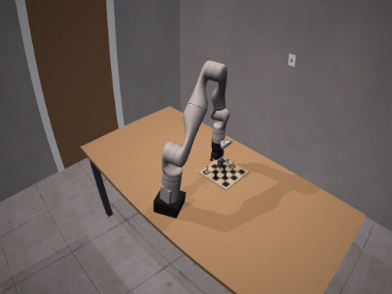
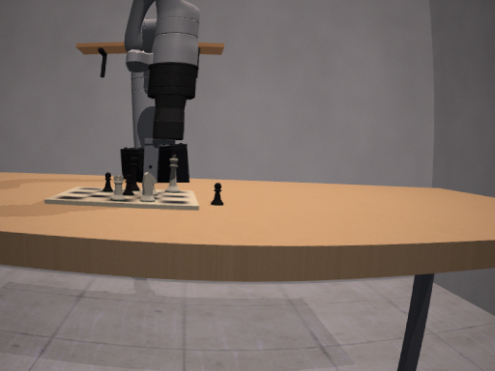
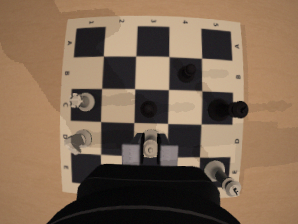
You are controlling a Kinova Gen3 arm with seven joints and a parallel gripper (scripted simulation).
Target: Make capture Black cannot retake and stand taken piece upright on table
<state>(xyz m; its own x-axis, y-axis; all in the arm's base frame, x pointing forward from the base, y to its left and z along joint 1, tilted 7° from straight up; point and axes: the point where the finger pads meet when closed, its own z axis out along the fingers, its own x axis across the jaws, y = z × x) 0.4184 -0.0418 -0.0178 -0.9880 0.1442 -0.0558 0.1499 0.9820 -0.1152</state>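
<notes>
A small chessboard [image 1: 230, 184] [image 2: 186, 206] [image 3: 154, 56] lies on the table. My gripper [image 3: 150, 143] [image 1: 219, 161] hangs straight down over the near-middle of the board in the wrist view. It is shut on a white piece [image 3: 150, 140] [image 2: 148, 186] whose base is at board level. Black pieces stand ahead of it in the wrist view: one [image 3: 148, 107] in the square just in front, one [image 3: 189, 71] further on, and one [image 3: 226, 108] to the right. Two white pieces [image 3: 83, 102] [image 3: 81, 139] stand at the left and a tall white piece [image 3: 214, 169] [image 2: 172, 174] at the lower right. A black pawn [image 2: 217, 193] stands upright on the table beside the board.
The wooden table [image 1: 268, 230] [image 2: 314, 217] stretches well beyond the board. The arm's black base [image 1: 169, 204] stands near the table's front edge. A wall runs close behind the table.
</notes>
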